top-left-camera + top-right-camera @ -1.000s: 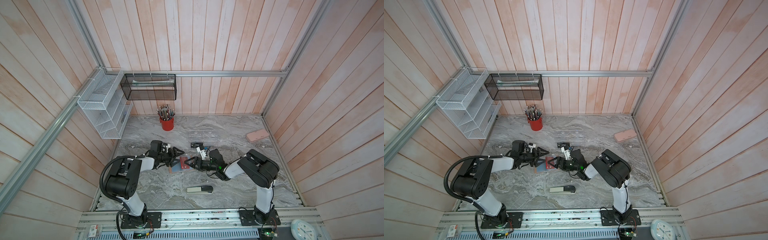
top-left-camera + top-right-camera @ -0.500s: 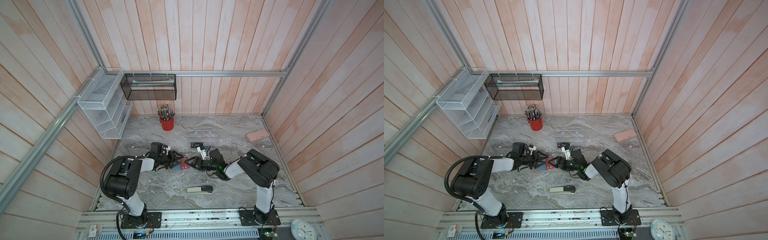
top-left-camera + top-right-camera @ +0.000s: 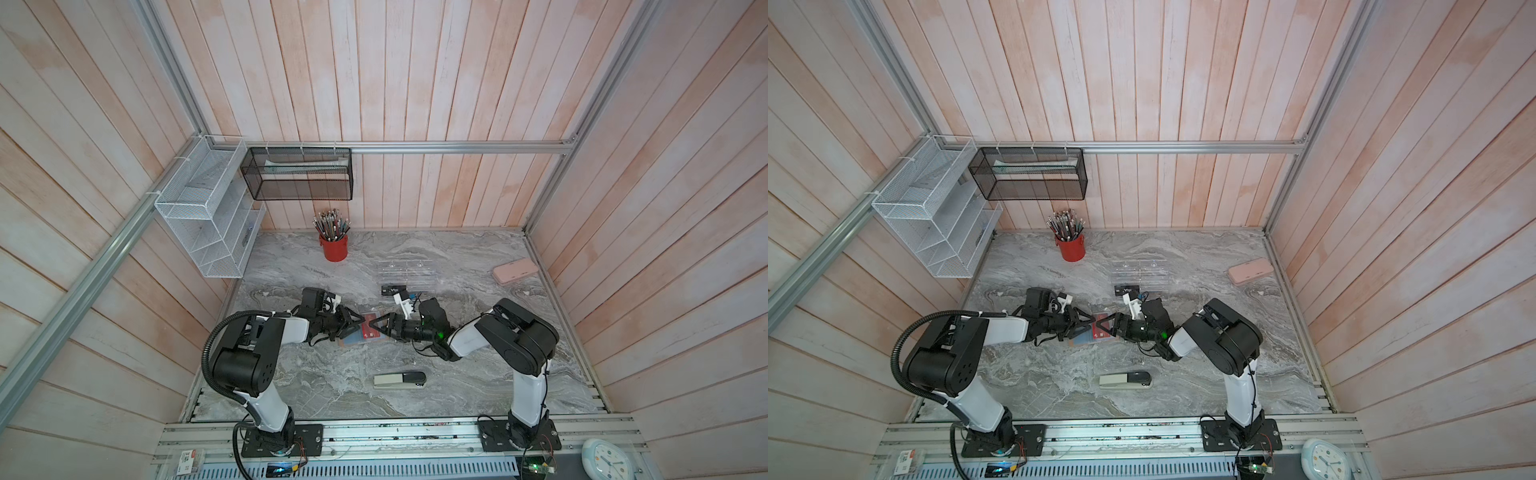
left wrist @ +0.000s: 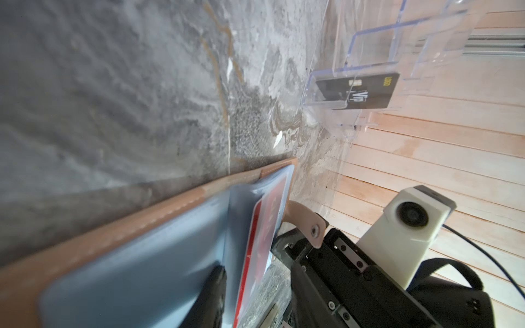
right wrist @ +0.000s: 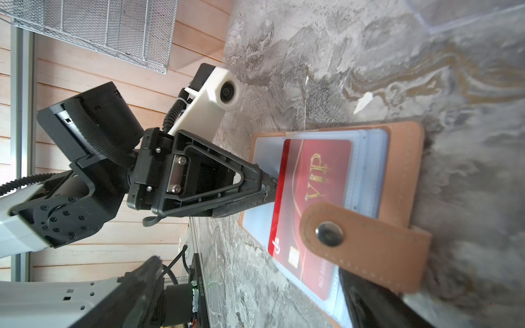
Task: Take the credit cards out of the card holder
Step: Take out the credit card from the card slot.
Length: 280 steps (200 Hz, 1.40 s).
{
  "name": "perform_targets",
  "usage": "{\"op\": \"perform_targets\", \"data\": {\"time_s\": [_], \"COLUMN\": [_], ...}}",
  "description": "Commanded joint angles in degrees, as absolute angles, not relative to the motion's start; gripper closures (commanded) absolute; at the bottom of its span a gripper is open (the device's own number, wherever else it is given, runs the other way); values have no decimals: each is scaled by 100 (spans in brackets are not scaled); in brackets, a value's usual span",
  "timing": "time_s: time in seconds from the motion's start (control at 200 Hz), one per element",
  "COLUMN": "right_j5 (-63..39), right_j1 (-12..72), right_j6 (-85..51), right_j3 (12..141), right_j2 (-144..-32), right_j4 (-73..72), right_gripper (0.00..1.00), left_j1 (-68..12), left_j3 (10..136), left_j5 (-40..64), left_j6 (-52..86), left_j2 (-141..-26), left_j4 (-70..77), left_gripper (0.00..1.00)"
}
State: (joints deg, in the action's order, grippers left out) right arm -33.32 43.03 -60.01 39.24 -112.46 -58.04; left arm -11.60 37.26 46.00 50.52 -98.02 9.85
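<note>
Right wrist view: red card [image 5: 309, 198] with only a thin edge out of the card holder's sleeve
Left end effector [image 5: 268, 188] has its fingers nearly together on the red card's edge, can't tell if it's clamped yet. Right end effector [image 3: 372, 328] gapes wide at the card holder, mid counter [image 5: 341, 56]. Black card [image 4: 358, 91] already sits in the far clear rack [image 4: 335, 119]. No teal one visible, so probably two to go.

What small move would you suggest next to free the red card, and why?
Probably close the left hand on the exposed edge of the red card before pulling. Its fingers flank that edge but do not look clamped, the card lies partly out of its clear sleeve, and the open right hand sits by the snap tab of the card holder.
</note>
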Motion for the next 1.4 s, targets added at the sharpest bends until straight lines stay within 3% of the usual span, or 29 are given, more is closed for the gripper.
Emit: {"op": "perform_targets", "data": {"time_s": [0.0,0.145,0.23,0.555,1.055,1.395], "right_j5": [-3307,-3307,-3306,-3309,-3319,-3306], "right_j1": [4271,4271,4274,4272,4272,4269], "right_j6": [-5977,-5985,-5978,-5977,-5976,-5977], "right_j3": [3916,3929,3932,3944,3973,3984], "right_j2": [-11415,-11443,-11435,-11443,-11466,-11481], "right_j4": [-5553,-5528,-5520,-5493,-5438,-5440], "right_gripper": [2,2,2,2,2,2], "left_j1": [-1182,-1230,-1239,-1237,-1253,-1334], "left_j3": [3613,3626,3630,3557,3471,3459], "left_j5": [4560,4570,4536,4529,4526,4518], "left_j6": [4939,4940,4924,4948,4929,4957], "left_j2": [-9892,-9932,-9949,-10010,-10046,-10081], "left_j4": [1049,1087,1080,1236,1409,1477], "left_gripper": [62,67,76,85,96,97]}}
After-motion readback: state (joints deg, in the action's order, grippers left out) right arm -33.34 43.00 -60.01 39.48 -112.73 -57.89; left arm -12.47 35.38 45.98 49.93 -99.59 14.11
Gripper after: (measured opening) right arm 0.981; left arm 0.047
